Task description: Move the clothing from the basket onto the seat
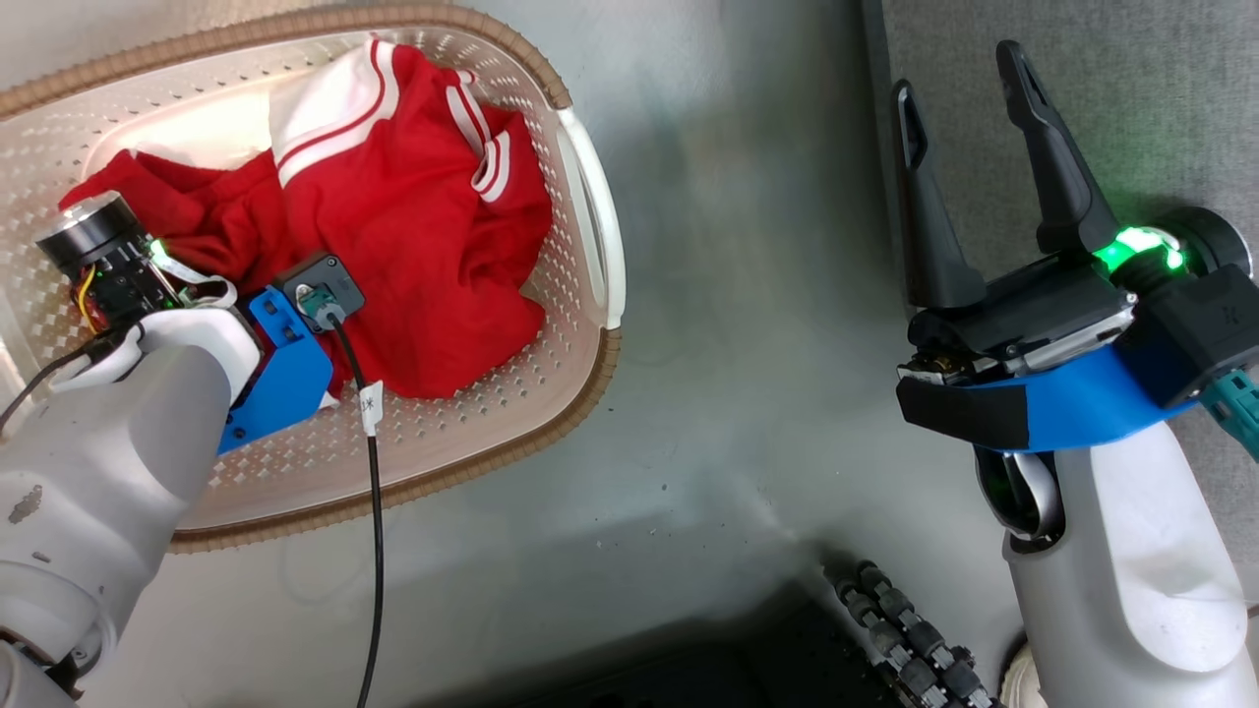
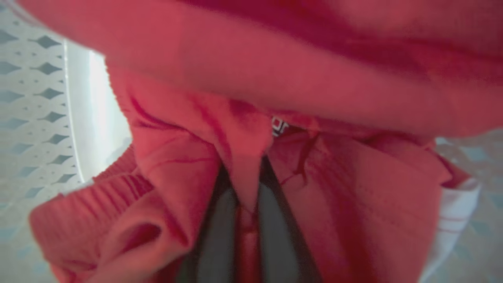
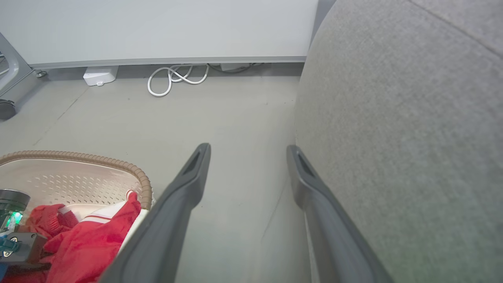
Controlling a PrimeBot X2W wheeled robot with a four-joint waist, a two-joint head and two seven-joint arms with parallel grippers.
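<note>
The red clothing [image 1: 413, 226] with white stripes lies heaped in the cream basket [image 1: 580, 393], which stands on the floor at the left. My left arm reaches down into the basket, its fingers buried in the heap. In the left wrist view my left gripper [image 2: 247, 184] is shut, with a fold of the red clothing [image 2: 314, 196] pinched between its dark fingers. My right gripper [image 1: 959, 79] hangs open and holds nothing, beside the edge of the grey seat [image 1: 1131, 88]. The right wrist view shows the right gripper [image 3: 247, 148] with its fingers spread over the floor, the seat [image 3: 393, 137] to their right, and the basket [image 3: 78, 157] and clothing [image 3: 90, 243] at the lower left.
Bare grey floor [image 1: 738, 344] separates the basket from the seat. A black cable [image 1: 374, 511] hangs from my left wrist over the basket's near rim. A white cord coil [image 3: 173, 78] and a small white box [image 3: 100, 74] lie by the far wall. My dark base [image 1: 905, 629] is below.
</note>
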